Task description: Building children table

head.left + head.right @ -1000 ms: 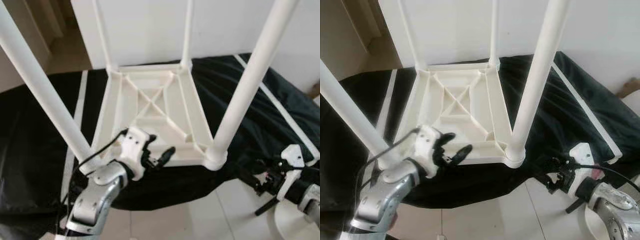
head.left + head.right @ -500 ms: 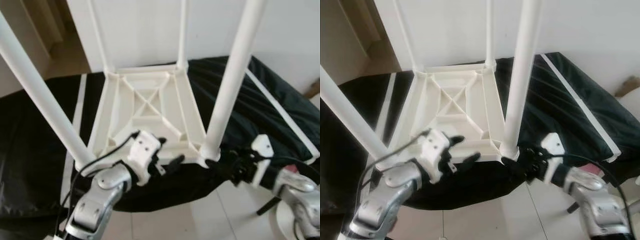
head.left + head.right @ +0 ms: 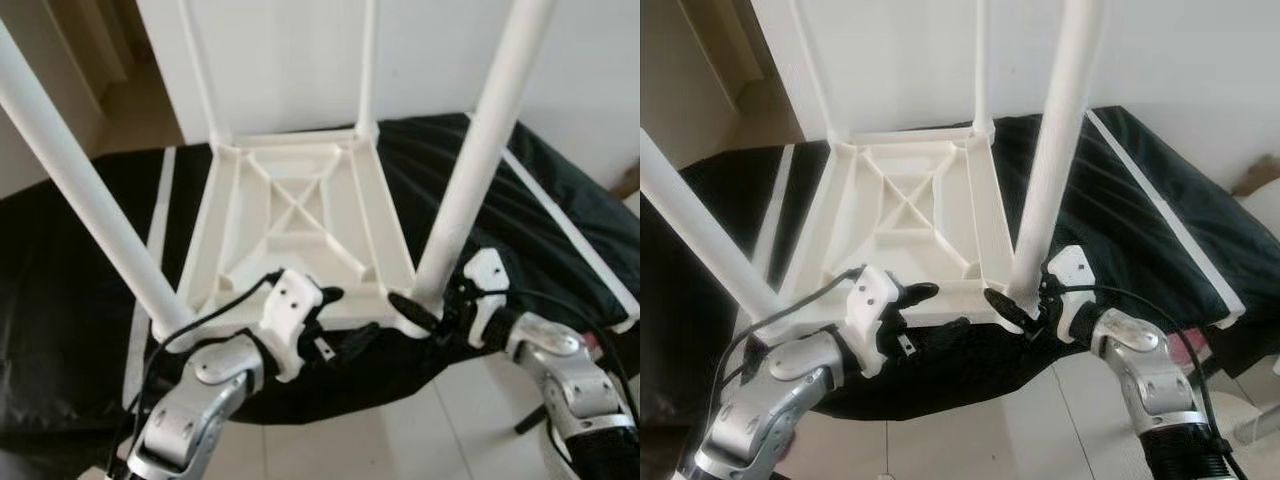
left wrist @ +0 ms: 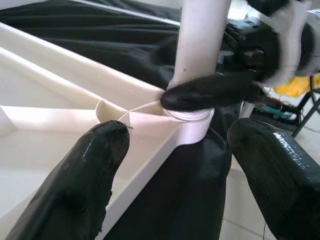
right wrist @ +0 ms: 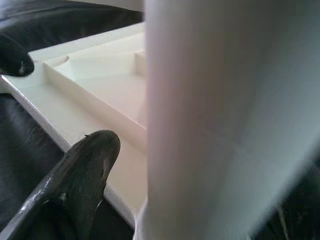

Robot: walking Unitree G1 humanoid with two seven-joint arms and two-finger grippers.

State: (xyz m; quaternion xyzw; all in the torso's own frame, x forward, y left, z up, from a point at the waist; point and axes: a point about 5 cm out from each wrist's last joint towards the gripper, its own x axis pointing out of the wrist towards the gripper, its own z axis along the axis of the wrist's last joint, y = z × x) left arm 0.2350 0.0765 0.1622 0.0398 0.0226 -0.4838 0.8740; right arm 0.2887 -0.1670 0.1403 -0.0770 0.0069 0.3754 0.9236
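Fingers of the right gripper are open around the table leg; left gripper spread at table rim.

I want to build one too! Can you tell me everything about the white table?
The white table looks like plastic and lies upside down on a black cloth, its four round legs pointing up. Ribs cross under its top in an X. The right gripper reaches around the base of the near right leg; the left gripper, open, straddles the near edge.

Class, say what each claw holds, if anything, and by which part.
Right claw is open around the near right table leg at its base, not holding it. Left claw is open, holding nothing.
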